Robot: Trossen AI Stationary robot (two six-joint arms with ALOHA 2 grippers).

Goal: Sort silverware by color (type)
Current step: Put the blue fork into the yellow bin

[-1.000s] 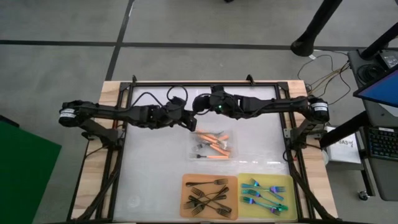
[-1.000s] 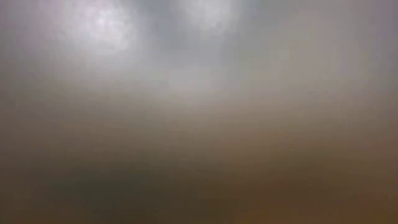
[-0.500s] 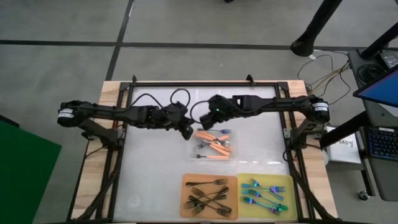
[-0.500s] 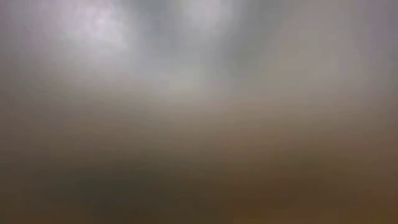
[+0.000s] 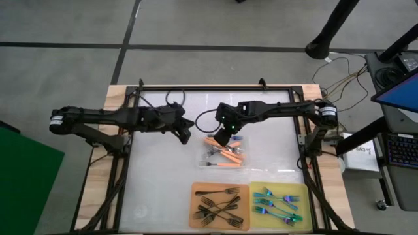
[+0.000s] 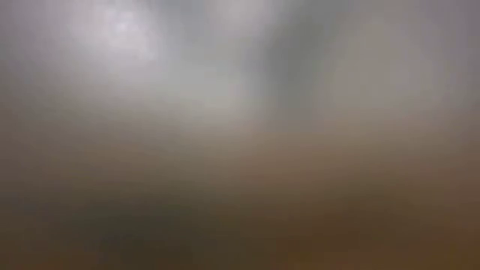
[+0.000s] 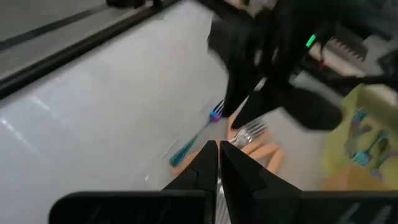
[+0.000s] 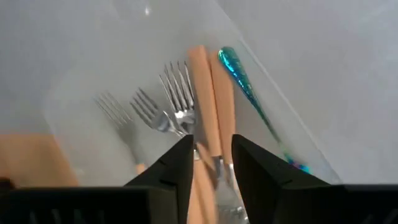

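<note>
Sorting nearly complete. About five all-black metal forks (image 5: 218, 205) lie on the orange square mat (image 5: 194, 222); about five iridescent blue-teal forks (image 5: 277, 205) on the yellow square mat (image 5: 304, 191). Mid-counter (image 5: 163, 189), roughly five orange-handled silver forks (image 5: 225, 154) lie piled, one stray iridescent fork (image 8: 239, 78) beside them. Right claw (image 8: 211, 163) hangs parted over the pile, empty; left claw (image 7: 217, 168) closed, empty, nearby.

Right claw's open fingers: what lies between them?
In the right wrist view, the right claw straddles orange-handled fork handles; a teal fork lies just outside.
</note>
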